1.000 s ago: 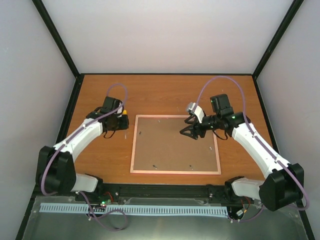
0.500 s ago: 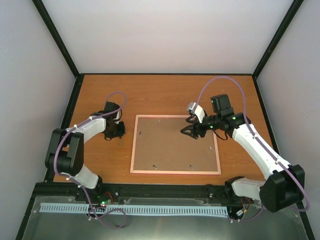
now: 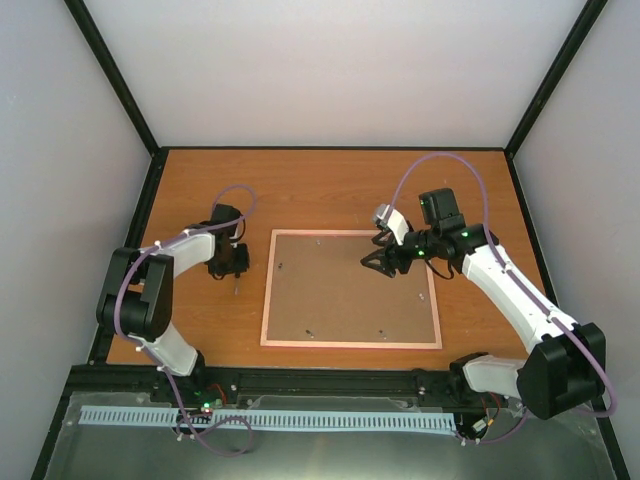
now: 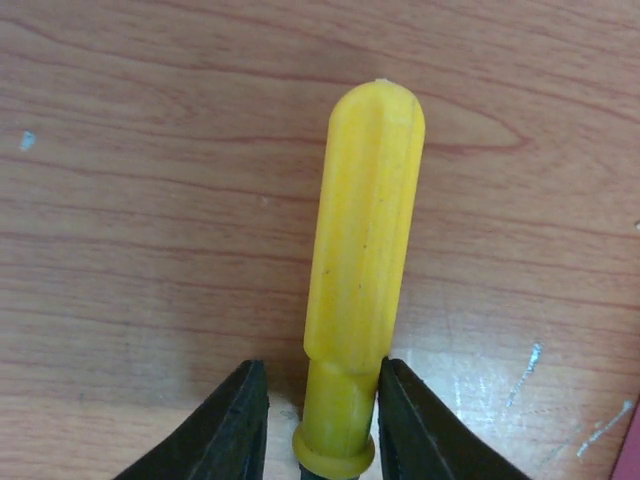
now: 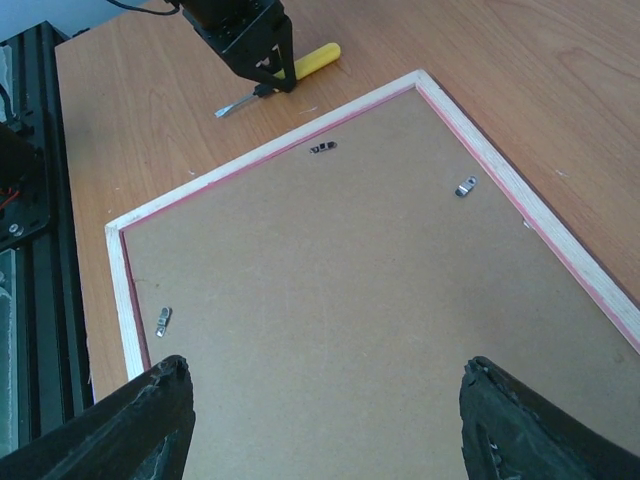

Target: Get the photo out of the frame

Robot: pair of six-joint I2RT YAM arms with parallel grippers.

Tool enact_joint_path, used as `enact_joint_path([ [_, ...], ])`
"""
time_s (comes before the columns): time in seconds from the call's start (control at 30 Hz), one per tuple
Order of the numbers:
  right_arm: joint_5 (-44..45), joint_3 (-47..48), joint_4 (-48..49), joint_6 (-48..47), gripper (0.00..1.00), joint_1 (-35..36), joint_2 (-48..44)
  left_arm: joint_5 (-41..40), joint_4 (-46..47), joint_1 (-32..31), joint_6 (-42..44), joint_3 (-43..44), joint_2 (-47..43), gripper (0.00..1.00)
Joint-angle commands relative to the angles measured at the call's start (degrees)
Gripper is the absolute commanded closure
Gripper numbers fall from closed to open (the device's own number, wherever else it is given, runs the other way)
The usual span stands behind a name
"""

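At mid-desk, seen from above, the frame (image 3: 350,345) lies flat and back up, a thin pale-pink rectangle around a matte brown backing board (image 3: 340,295). Its near side runs close to the near edge of the desk (image 3: 330,180), and a broad band of bare orange wood grain lies open toward the far edge. The left gripper (image 3: 232,268) points down between the frame and the left edge, apart from both. The right gripper (image 3: 375,264) hovers over the board's far-right part. Close over the wood, the left wrist view shows a smooth, ribbed yellow plastic screwdriver (image 4: 365,250) lying flat. The black fingers (image 4: 225,430) straddle its neck, one against it and one a sliver off, so the grip is loosened. From the right wrist, that gripper's fingers are spread wide and hold nothing above the board. Small metal clips (image 5: 465,186) sit along the frame's raw wooden inner edge.
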Motion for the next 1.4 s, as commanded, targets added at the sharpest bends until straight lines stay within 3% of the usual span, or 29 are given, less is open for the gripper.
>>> enact_joint_path([
  [0.0,0.65,-0.51,0.66,0.14,0.30,-0.13,-0.25,-2.34,-0.73,0.66,-0.66,0.60,-0.22,0.64],
  [0.1,0.78,-0.44,0.69,0.59,0.30,-0.17,-0.48,-0.93,-0.61,0.66,-0.69,1.63,-2.92,0.57],
  [0.3,5.83,-0.27,0.86,-0.23,0.30,-0.15,-2.17,3.47,-1.34,0.57,2.75,6.07,-14.17,0.56],
  [0.47,2.64,3.20,-6.66,-5.43,0.35,0.65,-0.11,11.68,3.69,-0.92,6.43,5.81,-23.53,0.51],
  [0.57,5.97,2.74,-8.61,-8.19,0.36,5.00,1.49,13.30,8.93,-1.01,8.24,2.16,-27.40,0.44],
  [0.77,18.29,-0.59,-8.37,-10.86,0.35,18.78,5.51,9.21,14.67,-0.94,9.46,-3.61,-31.29,0.25],
  [0.97,23.67,-3.96,-7.75,-13.02,0.35,28.46,8.91,5.83,13.91,-0.84,8.79,-4.62,-32.78,0.10],
  [1.03,24.53,-5.92,-7.12,-13.98,0.35,31.91,9.06,3.95,14.21,-0.84,8.42,-5.08,-33.83,0.01],
  [1.37,35.41,-9.46,-1.66,-9.22,0.41,43.04,14.05,-7.32,13.80,-0.84,5.17,-5.70,-36.61,0.00],
])
